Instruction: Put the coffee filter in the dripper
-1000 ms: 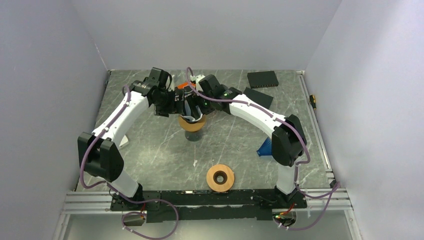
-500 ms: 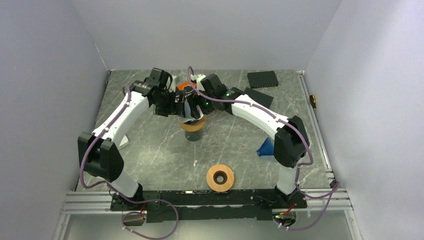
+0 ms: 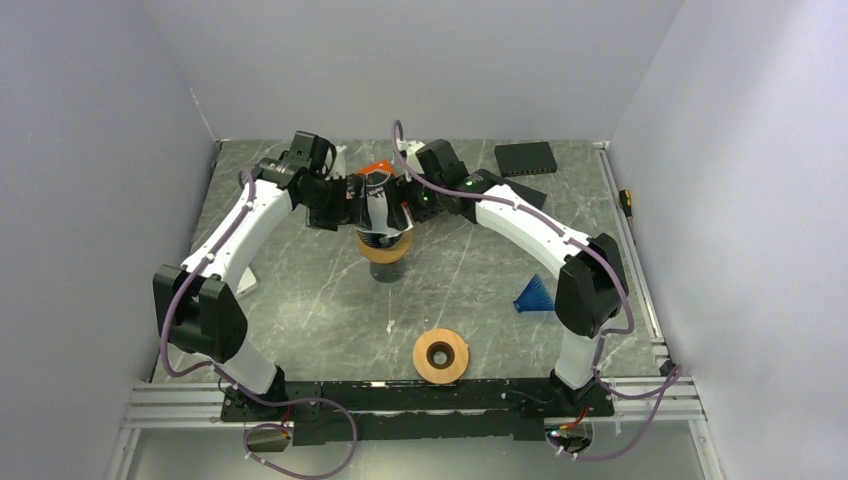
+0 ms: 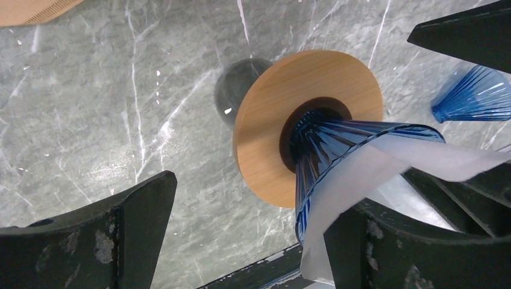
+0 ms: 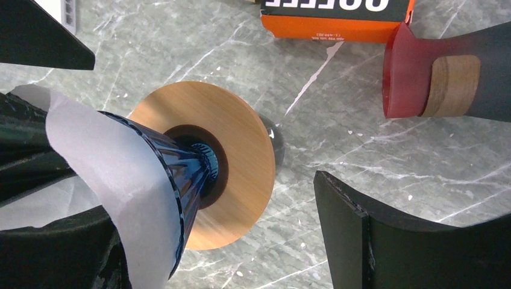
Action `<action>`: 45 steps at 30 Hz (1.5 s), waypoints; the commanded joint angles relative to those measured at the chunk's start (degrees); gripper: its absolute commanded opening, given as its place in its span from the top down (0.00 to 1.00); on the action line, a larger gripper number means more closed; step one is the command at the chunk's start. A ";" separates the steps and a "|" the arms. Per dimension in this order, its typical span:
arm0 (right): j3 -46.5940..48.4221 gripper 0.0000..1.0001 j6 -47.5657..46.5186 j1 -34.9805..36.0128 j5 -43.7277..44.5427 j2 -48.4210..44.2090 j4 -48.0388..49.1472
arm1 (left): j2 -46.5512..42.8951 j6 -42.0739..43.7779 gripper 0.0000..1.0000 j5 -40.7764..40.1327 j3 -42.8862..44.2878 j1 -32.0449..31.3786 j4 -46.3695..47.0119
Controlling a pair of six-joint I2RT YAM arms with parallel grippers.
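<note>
The blue glass dripper (image 4: pixel 328 147) sits in a wooden collar (image 4: pixel 271 120) on a dark cup, mid-table in the top view (image 3: pixel 384 240). The white paper filter (image 4: pixel 391 165) lies inside the dripper and laps over its rim; it also shows in the right wrist view (image 5: pixel 108 162). My left gripper (image 4: pixel 253 208) is open wide, one finger outside the cone and one inside against the paper. My right gripper (image 5: pixel 217 208) is open wide in the same way from the other side. Both straddle the dripper's rim (image 3: pixel 378 205).
A second wooden collar (image 3: pixel 440 355) lies near the front. A second blue cone (image 3: pixel 535 295) lies at the right. An orange coffee box (image 5: pixel 337 18) and a red and wood object (image 5: pixel 422 78) are just behind the dripper. Black boxes (image 3: pixel 526 158) sit at the back right.
Both grippers have barely shifted sideways over the dripper. The right arm's elbow swung out, uncovering the blue cone at the right. The filter stands more upright between the fingers.
</note>
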 commanded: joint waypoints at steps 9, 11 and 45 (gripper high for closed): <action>-0.44 0.18 1.72 -1.27 -3.03 -4.46 2.47 | -1.20 -1.21 0.13 5.43 1.33 2.84 1.80; -0.65 0.18 1.70 -1.27 -3.25 -4.12 2.55 | -1.12 -0.57 0.13 4.17 0.83 2.84 1.53; -0.49 0.20 0.64 -1.27 0.15 1.71 1.67 | -0.64 1.48 0.10 3.88 -0.57 2.84 2.90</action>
